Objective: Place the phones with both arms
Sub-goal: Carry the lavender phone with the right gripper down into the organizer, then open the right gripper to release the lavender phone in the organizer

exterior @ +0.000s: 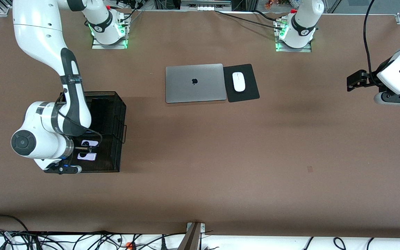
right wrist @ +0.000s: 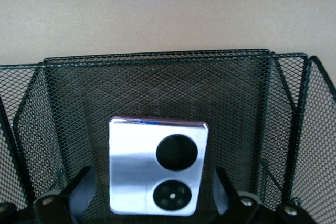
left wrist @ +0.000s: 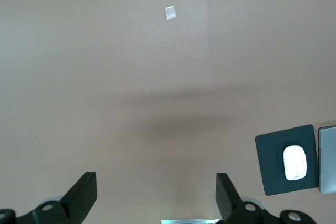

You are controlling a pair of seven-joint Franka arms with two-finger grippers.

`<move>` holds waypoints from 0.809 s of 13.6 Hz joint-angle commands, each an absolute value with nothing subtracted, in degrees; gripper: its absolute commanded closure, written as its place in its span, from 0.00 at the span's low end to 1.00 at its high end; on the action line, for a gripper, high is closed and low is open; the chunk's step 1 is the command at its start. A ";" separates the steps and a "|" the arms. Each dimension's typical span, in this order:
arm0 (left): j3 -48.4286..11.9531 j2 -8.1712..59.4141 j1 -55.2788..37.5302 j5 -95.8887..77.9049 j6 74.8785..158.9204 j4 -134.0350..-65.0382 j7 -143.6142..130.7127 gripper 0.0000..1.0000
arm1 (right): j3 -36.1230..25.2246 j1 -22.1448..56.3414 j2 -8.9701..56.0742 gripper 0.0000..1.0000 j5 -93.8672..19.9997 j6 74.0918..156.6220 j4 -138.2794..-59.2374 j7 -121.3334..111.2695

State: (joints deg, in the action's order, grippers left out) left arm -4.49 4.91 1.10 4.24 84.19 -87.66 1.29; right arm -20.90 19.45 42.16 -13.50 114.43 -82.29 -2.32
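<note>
A small pale lilac phone (right wrist: 157,166) with two black circles lies in a black mesh basket (right wrist: 157,87) at the right arm's end of the table. My right gripper (right wrist: 152,182) reaches into the basket and stands open, one finger on each side of the phone with a gap on both sides. In the front view the phone (exterior: 89,143) shows partly under my right gripper (exterior: 83,150). My left gripper (exterior: 354,80) waits open over bare table at the left arm's end, and the left wrist view shows my left gripper (left wrist: 156,178) holding nothing. No other phone shows clearly.
A closed silver laptop (exterior: 194,83) lies mid-table toward the arms' bases, beside a white mouse (exterior: 239,81) on a black pad (exterior: 247,93). The basket (exterior: 122,104) has mesh dividers, and a dark flat shape (exterior: 100,106) stands in its compartment farther from the front camera.
</note>
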 commanded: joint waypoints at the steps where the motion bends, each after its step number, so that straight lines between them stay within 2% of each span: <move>1: -4.48 4.66 0.79 4.57 84.11 -87.36 2.02 0.00 | -20.83 18.90 40.26 0.01 -14.68 112.43 -82.53 -2.72; 5: -4.48 5.62 0.70 4.57 84.02 -87.36 1.93 0.00 | -21.27 18.02 37.72 0.00 -15.29 93.39 -73.50 -2.90; 9: -4.48 6.68 0.70 4.92 84.02 -87.36 2.11 0.00 | -20.65 17.75 28.50 0.00 -14.68 82.92 -73.30 -2.20; 11: -4.48 6.59 0.79 5.19 84.29 -87.36 2.28 0.00 | -20.74 17.84 24.89 0.00 -14.42 80.34 -73.30 -2.28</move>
State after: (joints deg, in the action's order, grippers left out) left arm -4.55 6.53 0.93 4.23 84.19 -87.84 1.29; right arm -21.70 18.46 28.73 -14.37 82.48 -72.18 -2.32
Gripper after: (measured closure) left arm 0.000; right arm 0.000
